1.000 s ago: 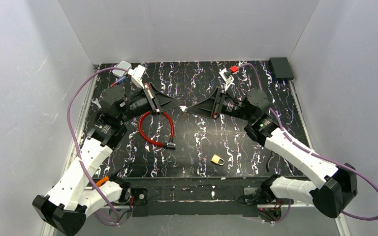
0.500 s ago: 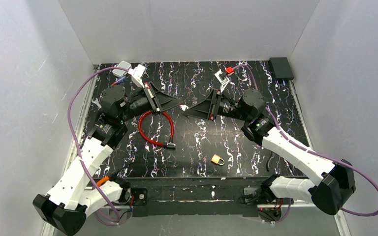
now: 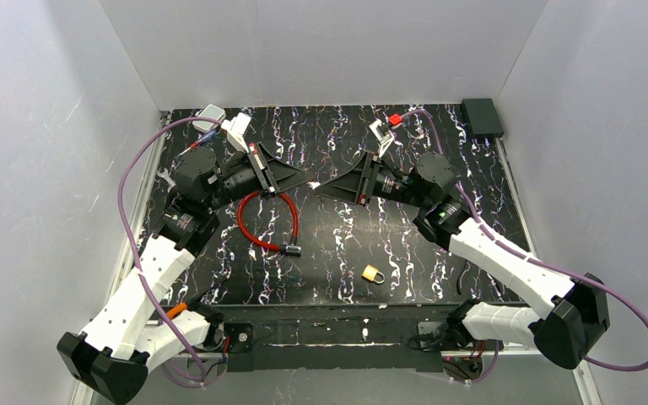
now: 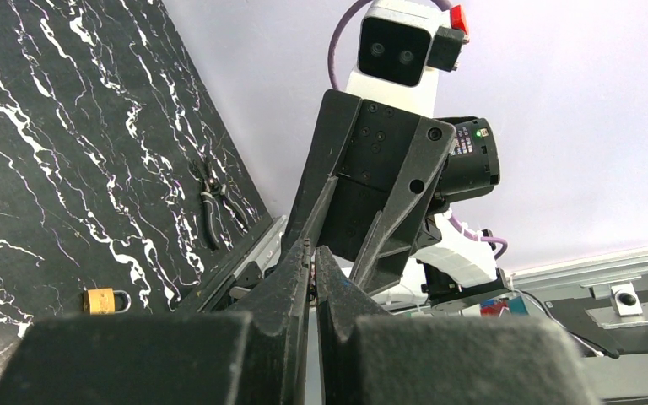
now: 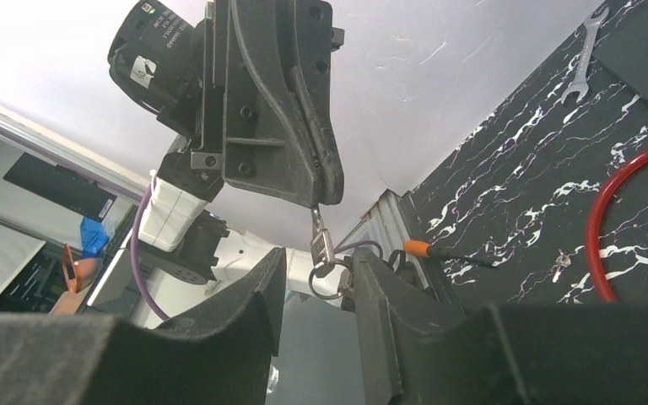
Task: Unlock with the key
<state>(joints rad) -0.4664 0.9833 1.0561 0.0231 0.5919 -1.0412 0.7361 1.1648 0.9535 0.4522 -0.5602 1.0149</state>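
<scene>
My left gripper point(image 3: 309, 181) is shut on a small silver key point(image 5: 318, 239), which hangs from its fingertips with a key ring point(image 5: 326, 279) below it. The key is hidden between the closed fingers point(image 4: 297, 268) in the left wrist view. My right gripper point(image 3: 322, 187) faces it tip to tip above the middle of the table. It is open point(image 5: 316, 274), with the ring between its fingers and close to the right one. A small brass padlock point(image 3: 373, 273) lies near the front edge, also in the left wrist view point(image 4: 105, 299).
A red cable loop point(image 3: 266, 219) lies under the left gripper. Pliers point(image 4: 215, 207) lie right of the padlock. A wrench point(image 3: 163, 175) sits at the left edge, an orange-handled screwdriver point(image 3: 177, 310) at front left, and a black box point(image 3: 481, 114) at back right.
My right gripper has barely moved, keeping its open fingers around the key ring. The left arm has stayed put.
</scene>
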